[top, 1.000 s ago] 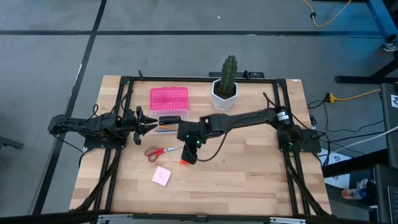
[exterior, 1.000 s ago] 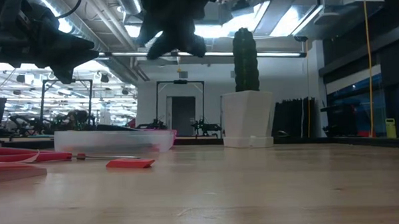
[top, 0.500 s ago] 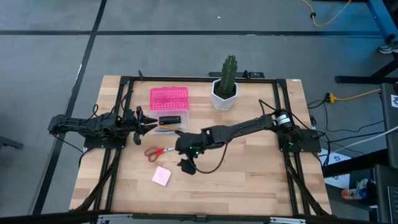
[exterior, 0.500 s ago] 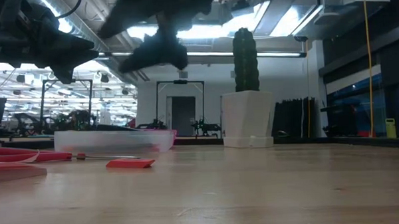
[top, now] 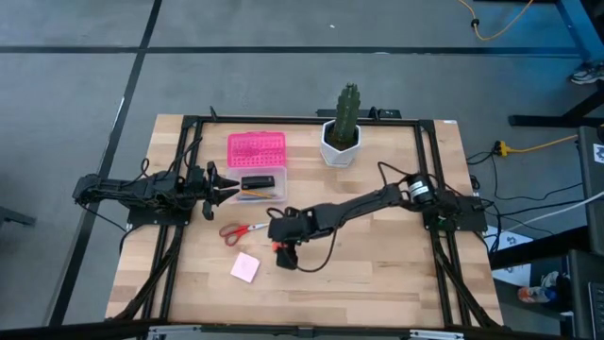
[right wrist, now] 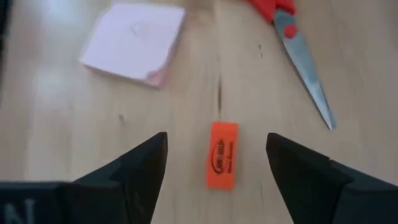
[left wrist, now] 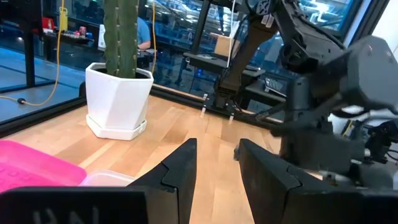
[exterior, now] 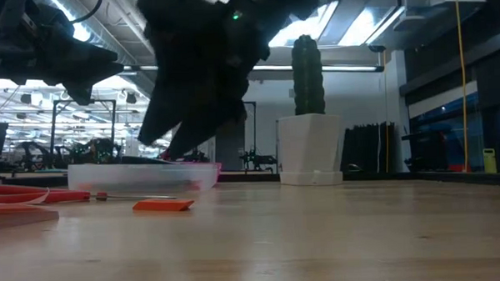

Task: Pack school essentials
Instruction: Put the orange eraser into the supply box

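My right gripper (top: 283, 238) hangs open just above the tiny orange-red piece (right wrist: 222, 155), which lies flat on the wood between its two fingers (right wrist: 146, 163) without touching them. The red-handled scissors (top: 243, 229) and the pink square pad (top: 245, 267) lie flat nearby. The clear box (top: 260, 184) holds the black oblong block (top: 255, 180) and the orange pencil (top: 253, 193). My left gripper (top: 223, 190) waits open at the box's left side. The pens cannot be made out.
The pink lid (top: 256, 148) lies beyond the clear box, and the cactus in its white pot (top: 343, 130) stands near the far edge. Bare wood stretches right of and nearer than the orange-red piece. A black frame (top: 189, 123) borders the tabletop.
My right arm has folded lower and its gripper has sunk toward the table, ending close over the orange-red piece. The piece, the scissors and the pad have stayed where they were.
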Tool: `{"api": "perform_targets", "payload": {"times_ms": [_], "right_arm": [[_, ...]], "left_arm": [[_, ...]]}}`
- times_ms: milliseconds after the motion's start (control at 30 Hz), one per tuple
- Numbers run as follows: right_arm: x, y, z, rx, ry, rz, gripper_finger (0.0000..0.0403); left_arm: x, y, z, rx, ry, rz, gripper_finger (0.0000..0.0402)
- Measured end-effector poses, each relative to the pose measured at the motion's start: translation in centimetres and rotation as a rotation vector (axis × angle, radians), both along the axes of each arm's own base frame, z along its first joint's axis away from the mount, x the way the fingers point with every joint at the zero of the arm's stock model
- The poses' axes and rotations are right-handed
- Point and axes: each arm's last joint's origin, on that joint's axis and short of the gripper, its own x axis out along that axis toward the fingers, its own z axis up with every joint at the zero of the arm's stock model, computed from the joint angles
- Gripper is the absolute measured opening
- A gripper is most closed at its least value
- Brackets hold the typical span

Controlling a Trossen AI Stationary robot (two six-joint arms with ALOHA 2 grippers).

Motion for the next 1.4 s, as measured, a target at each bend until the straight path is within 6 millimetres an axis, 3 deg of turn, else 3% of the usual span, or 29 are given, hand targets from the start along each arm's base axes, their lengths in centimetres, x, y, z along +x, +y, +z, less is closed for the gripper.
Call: {"api": "perform_targets", "payload": {"times_ms": [333,667,1400], "right_arm": [[1.4,0.6,-2.8,-0.071,0.143,-0.02,0.0274],[1.2,1.6,-4.0,-0.138,0.169,-0.053,0.0268],[1.0,1.5,-4.6,-0.158,0.189,-0.061,0.0118]], "left_arm": [[0.0,0.0,0.0,0.0,0.0,0.001,0.0114],[0.0,0.0,0.0,0.046,0.008,0.003,0.0114],[0.0,0.0,0.0,0.047,0.007,0.003,0.0114]]}}
